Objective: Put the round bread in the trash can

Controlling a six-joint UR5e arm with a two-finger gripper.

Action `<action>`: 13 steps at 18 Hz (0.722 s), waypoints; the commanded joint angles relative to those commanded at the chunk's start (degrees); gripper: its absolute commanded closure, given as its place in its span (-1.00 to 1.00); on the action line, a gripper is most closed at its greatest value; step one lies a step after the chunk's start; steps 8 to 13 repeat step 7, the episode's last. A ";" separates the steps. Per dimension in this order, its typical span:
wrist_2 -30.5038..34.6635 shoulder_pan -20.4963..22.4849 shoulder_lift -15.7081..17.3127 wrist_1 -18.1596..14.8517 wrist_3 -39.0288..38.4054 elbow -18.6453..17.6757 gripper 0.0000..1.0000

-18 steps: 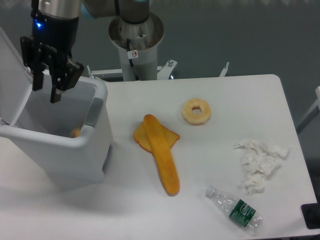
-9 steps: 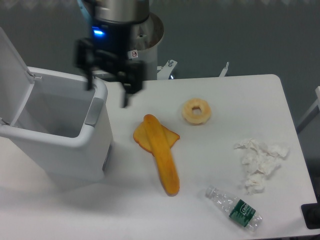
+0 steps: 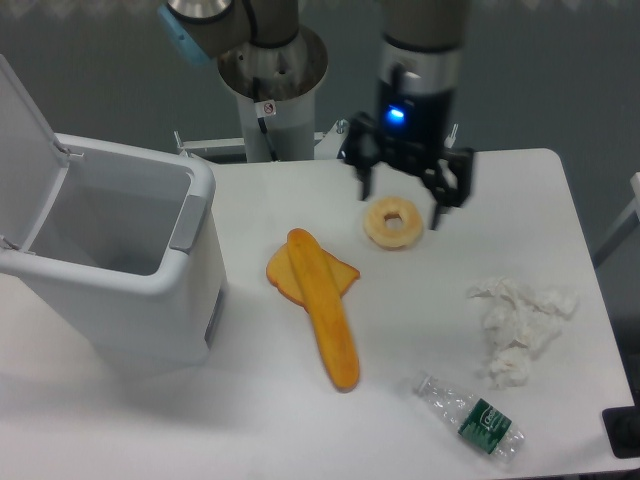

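The trash can stands at the left of the table, white-grey, with its flip lid standing open. The round bread lies on the table; the part of the bin's inside that I can see holds nothing visible. My gripper hangs open and empty at the back middle of the table, far right of the bin. Its fingers straddle the space just above the pale ring-shaped bread.
A long orange loaf lies on a flat orange slice mid-table. Crumpled white tissue is at the right. A plastic bottle lies at the front right. The robot's base column is at the back.
My gripper has swung from above the open bin rightward across the table to above the ring-shaped bread. An orange bit seen inside the bin a second ago no longer shows.
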 joint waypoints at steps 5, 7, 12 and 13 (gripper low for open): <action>3.34 2.03 -5.54 0.53 1.87 1.75 -1.00; 4.57 2.03 -7.91 0.53 1.95 3.51 -1.00; 4.57 2.03 -7.91 0.53 1.95 3.51 -1.00; 4.57 2.03 -7.91 0.53 1.95 3.51 -1.00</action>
